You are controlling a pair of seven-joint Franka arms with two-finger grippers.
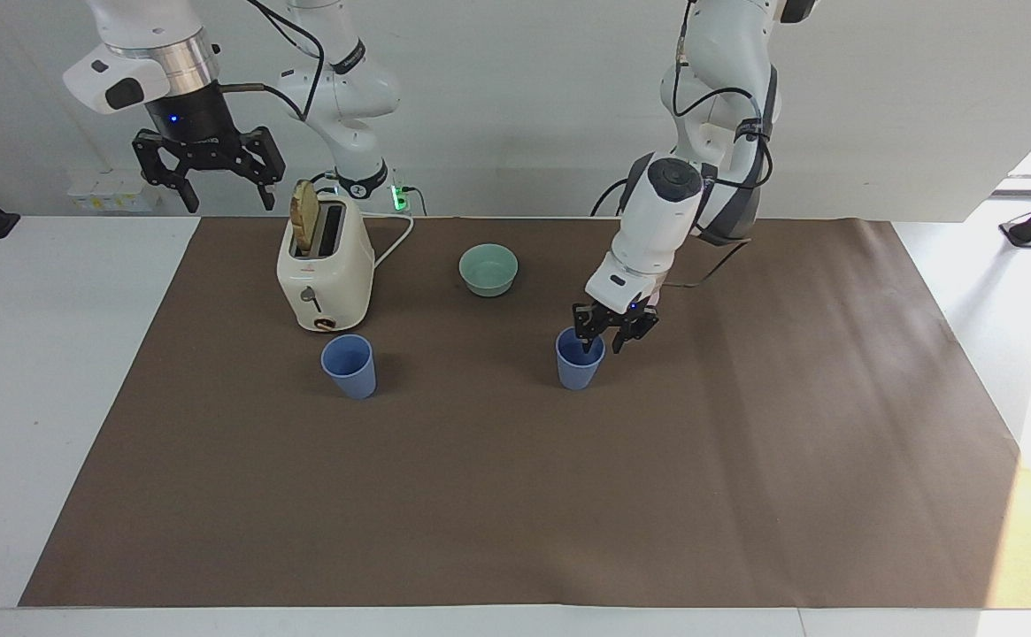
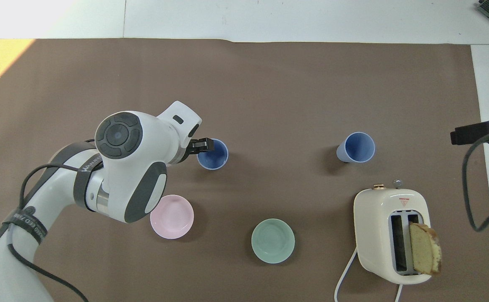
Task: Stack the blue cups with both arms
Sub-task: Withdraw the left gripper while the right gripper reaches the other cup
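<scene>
Two blue cups stand upright on the brown mat. One cup (image 1: 349,364) (image 2: 356,147) is just in front of the toaster, alone. The other cup (image 1: 579,363) (image 2: 213,154) is toward the left arm's end. My left gripper (image 1: 606,339) hangs open at this cup's rim. One fingertip (image 1: 583,337) is over the cup's mouth and the other is outside its wall; neither grips the cup. My right gripper (image 1: 207,181) waits open, high up beside the toaster, with nothing in it.
A cream toaster (image 1: 325,270) with a bread slice sticking out stands near the robots, its cord trailing back. A teal-green bowl (image 1: 488,268) sits mid-table near the robots. A pale pink bowl (image 2: 172,216) lies under the left arm's forearm.
</scene>
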